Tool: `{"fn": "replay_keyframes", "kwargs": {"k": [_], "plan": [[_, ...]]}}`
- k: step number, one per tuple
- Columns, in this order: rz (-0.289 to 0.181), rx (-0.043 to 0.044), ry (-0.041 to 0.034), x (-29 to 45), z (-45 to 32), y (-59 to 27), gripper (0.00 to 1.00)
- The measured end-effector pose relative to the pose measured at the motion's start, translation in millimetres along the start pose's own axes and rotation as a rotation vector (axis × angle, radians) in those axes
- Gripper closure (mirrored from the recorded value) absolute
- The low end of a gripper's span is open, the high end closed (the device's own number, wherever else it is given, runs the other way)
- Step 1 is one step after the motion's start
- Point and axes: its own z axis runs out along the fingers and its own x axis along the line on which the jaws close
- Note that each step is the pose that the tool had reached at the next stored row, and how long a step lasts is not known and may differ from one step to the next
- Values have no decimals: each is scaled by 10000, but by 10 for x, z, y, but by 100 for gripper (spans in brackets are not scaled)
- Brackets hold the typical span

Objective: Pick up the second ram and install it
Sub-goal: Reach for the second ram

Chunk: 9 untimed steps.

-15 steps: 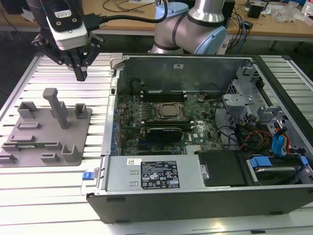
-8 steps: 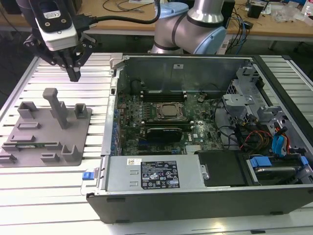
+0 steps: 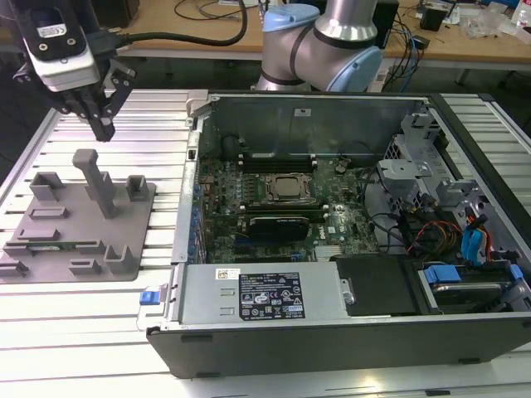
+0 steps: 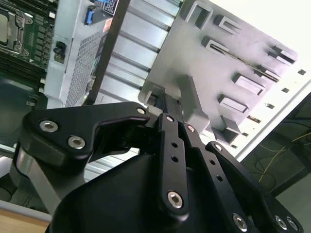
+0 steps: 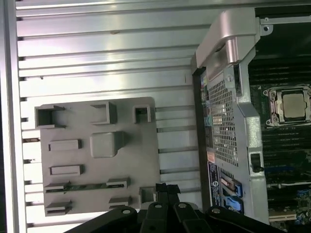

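Observation:
The second ram [image 3: 58, 245] is a thin green stick lying on edge between two holders near the front of a grey fixture plate [image 3: 83, 220]. It appears as a narrow line in the first wrist view [image 5: 86, 186] and in the second wrist view [image 4: 250, 67]. My gripper [image 3: 104, 131] hangs above the back of the fixture, close to its tall post [image 3: 98, 178], well above and apart from the ram. Its black fingers are shut together with nothing between them, as both wrist views show [image 5: 163, 188] [image 4: 166, 104].
An open computer case [image 3: 315, 108] lies at the exterior view's right of the fixture, with the motherboard and silver CPU [image 3: 288, 188] exposed. The arm's base [image 3: 323, 41] stands behind the case. Ribbed metal table [image 3: 75, 332] surrounds the fixture.

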Motion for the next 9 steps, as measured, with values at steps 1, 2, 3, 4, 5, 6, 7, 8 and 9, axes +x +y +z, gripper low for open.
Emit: {"fn": "replay_keyframes", "kwargs": {"k": [1,2,3,4,5,6,7,8,9], "plan": [[-1,0,0,32,11,-3,92],[0,1,0,55,18,-5,92],[0,0,0,70,22,-6,92],[0,0,0,96,29,-8,92],[0,1,0,113,33,-10,92],[0,0,0,133,37,-12,92],[0,0,0,158,42,-14,92],[0,0,-1,172,44,-15,92],[1,0,0,188,46,-16,92]]}}
